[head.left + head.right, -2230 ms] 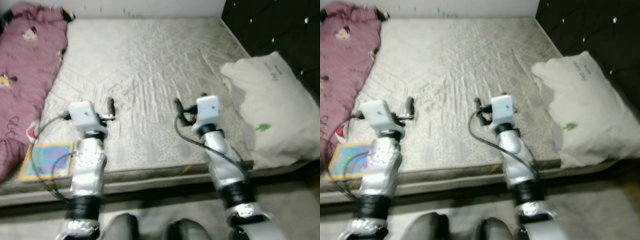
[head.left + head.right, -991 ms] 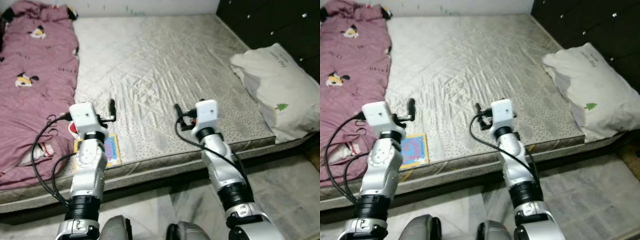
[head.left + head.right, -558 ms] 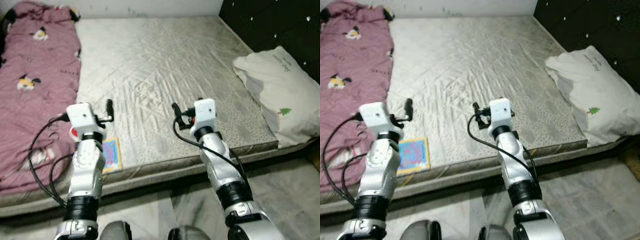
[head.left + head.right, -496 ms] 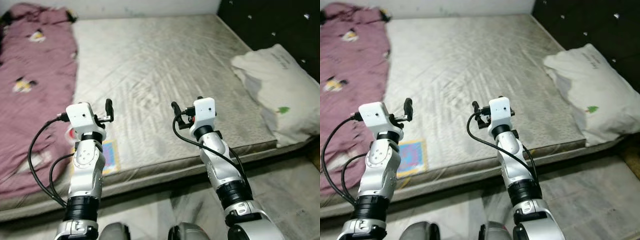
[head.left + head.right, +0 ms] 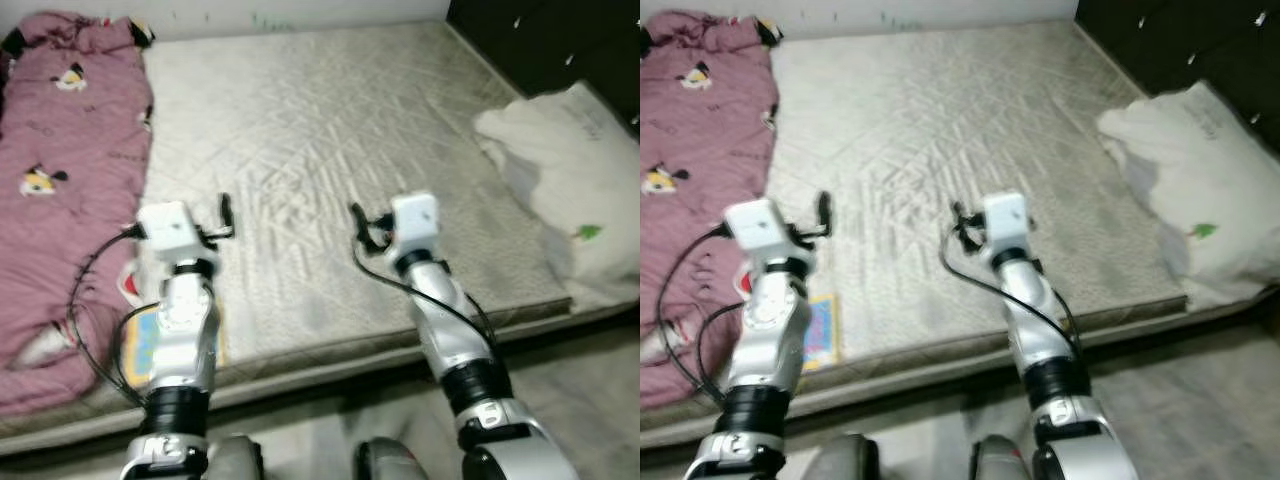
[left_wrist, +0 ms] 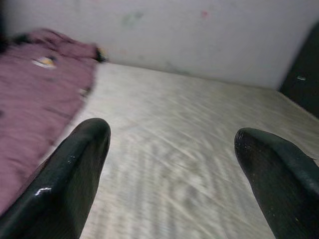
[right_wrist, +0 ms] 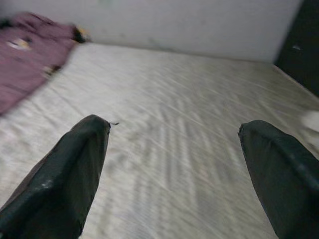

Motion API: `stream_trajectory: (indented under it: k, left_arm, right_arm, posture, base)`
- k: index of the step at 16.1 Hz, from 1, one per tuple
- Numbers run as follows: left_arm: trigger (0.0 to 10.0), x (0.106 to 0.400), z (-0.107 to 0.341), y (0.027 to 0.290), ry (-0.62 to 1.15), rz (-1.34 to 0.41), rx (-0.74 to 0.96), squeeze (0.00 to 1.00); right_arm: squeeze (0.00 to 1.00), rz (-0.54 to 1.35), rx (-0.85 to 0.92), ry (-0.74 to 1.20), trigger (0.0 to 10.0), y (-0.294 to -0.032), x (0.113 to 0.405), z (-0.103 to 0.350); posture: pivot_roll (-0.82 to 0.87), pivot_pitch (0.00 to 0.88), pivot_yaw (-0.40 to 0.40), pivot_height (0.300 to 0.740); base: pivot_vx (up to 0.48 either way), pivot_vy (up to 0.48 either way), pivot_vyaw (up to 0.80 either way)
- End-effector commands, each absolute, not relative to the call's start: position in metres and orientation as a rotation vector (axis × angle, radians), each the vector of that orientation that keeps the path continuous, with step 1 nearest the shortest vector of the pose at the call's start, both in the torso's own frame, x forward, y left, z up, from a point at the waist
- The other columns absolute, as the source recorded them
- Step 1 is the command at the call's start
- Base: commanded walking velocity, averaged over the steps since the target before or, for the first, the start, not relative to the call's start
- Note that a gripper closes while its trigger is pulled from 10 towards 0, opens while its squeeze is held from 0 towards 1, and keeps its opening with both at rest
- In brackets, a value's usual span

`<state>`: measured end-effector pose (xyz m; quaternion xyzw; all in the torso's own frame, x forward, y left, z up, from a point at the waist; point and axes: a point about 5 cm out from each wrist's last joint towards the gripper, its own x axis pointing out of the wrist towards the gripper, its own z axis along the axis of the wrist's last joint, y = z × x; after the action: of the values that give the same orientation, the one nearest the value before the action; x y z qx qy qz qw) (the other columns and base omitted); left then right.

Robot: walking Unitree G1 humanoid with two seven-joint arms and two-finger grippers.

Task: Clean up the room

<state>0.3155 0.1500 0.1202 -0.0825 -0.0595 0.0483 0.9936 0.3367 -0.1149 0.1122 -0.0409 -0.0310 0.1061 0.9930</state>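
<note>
A bare grey mattress [image 5: 320,130] lies in front of me. A pink blanket [image 5: 60,190] with cartoon prints is heaped along its left side. A colourful book [image 5: 140,345] lies at the mattress's near edge, partly hidden behind my left arm. A white pillow [image 5: 565,190] slumps at the right against the dark headboard. My left gripper [image 6: 174,174] is open, held above the mattress beside the blanket. My right gripper [image 7: 174,174] is open too, above the mattress's near middle. Nothing sits between either pair of fingers [image 6: 70,179].
A dark padded headboard [image 5: 540,40] stands at the right. A white wall [image 6: 174,35] runs behind the bed. A small red and white print shows by the blanket's edge. Grey tiled floor [image 5: 570,390] lies below the mattress edge.
The camera has shifted, so the whole scene has slid a little to the right and blurred. Both grippers hold the same pose and stay open.
</note>
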Motion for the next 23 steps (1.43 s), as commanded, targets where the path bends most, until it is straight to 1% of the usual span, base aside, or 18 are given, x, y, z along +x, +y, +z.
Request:
stream_trajectory:
  k: [1, 5, 16, 22, 23]
  left_arm:
    - [10.0, 0.3152, 0.1187, 0.1519, -0.11, 0.089, -0.162, 0.0]
    - [10.0, 0.316, 0.1183, 0.1515, -0.105, 0.089, -0.169, 0.0]
    - [10.0, 0.3163, 0.1176, 0.1481, -0.106, 0.084, -0.181, 0.0]
    - [10.0, 0.3159, 0.1181, 0.1482, -0.113, 0.093, -0.183, 0.0]
    - [10.0, 0.3165, 0.1188, 0.1488, -0.114, 0.096, -0.19, 0.0]
  right_arm:
    - [0.0, 0.206, -0.067, -0.047, 10.0, -0.1143, 0.3375, 0.111]
    - [0.0, 0.201, -0.067, -0.04, 10.0, -0.1148, 0.3382, 0.1099]
    - [0.0, 0.217, -0.084, -0.021, 10.0, -0.1148, 0.3385, 0.1062]
    - [0.0, 0.228, -0.099, -0.018, 10.0, -0.114, 0.3386, 0.1049]
    - [0.0, 0.241, -0.119, -0.027, 10.0, -0.1123, 0.3388, 0.1064]
  posture:
    - [0.02, 0.092, -0.04, 0.74]
    - [0.02, 0.092, -0.04, 0.74]
    - [0.02, 0.076, -0.046, 0.74]
    - [0.02, 0.076, -0.046, 0.74]
    - [0.02, 0.081, -0.048, 0.74]
  base:
    - [0.0, 0.319, 0.0]
    - [0.0, 0.469, -0.5]
    - [0.0, 0.469, 0.0]
    - [0.0, 0.0, 0.0]
    - [0.0, 0.0, 0.8]
